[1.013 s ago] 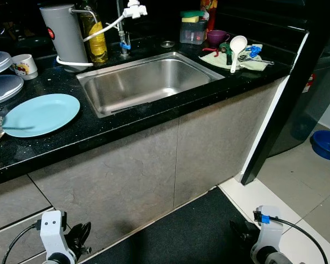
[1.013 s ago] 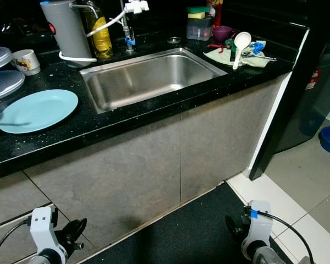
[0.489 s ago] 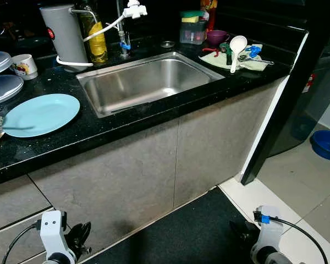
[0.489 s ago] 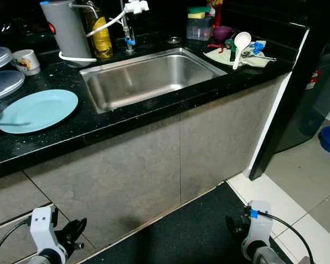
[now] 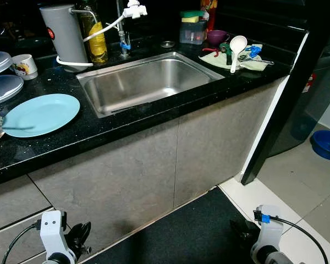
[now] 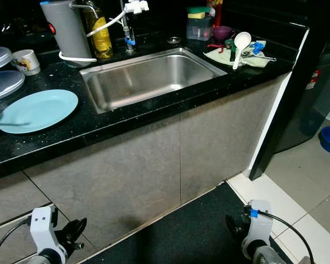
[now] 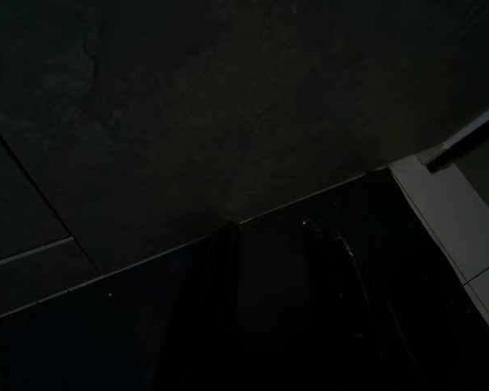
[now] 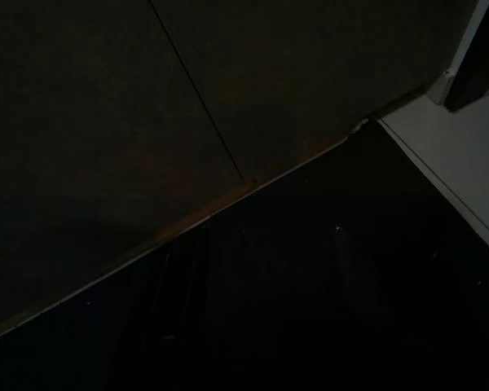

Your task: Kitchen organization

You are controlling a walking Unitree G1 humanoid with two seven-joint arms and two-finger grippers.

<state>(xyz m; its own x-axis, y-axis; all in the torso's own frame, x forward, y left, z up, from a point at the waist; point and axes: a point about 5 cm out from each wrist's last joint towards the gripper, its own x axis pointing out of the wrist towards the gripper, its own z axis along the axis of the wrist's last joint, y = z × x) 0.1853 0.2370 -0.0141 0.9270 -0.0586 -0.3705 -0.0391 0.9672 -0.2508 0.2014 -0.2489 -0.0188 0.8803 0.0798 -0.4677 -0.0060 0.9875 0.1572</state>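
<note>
A black countertop point(image 5: 99, 135) with a steel sink point(image 5: 126, 91) runs across in front of me. A light blue plate point(image 5: 41, 114) lies on it at the left, beside a mug point(image 5: 25, 66) and grey lids point(image 5: 3, 85). At the right end a white ladle point(image 5: 236, 47) rests among utensils on a cloth point(image 5: 253, 65), near a purple bowl point(image 5: 216, 36) and a clear box point(image 5: 192, 32) topped with sponges. Both arms hang low by the cabinet front. My left gripper point(image 5: 80, 235) and right gripper point(image 5: 239, 230) are open and hold nothing; the dark wrist views faintly show their fingers apart.
Behind the sink stand a grey cylinder point(image 5: 63, 36), a yellow bottle point(image 5: 96, 38) and a tap point(image 5: 133, 10). A black pillar point(image 5: 294, 93) stands at the counter's right end. A blue basin point(image 5: 325, 144) sits on the tiled floor. A dark mat point(image 5: 192, 231) lies below.
</note>
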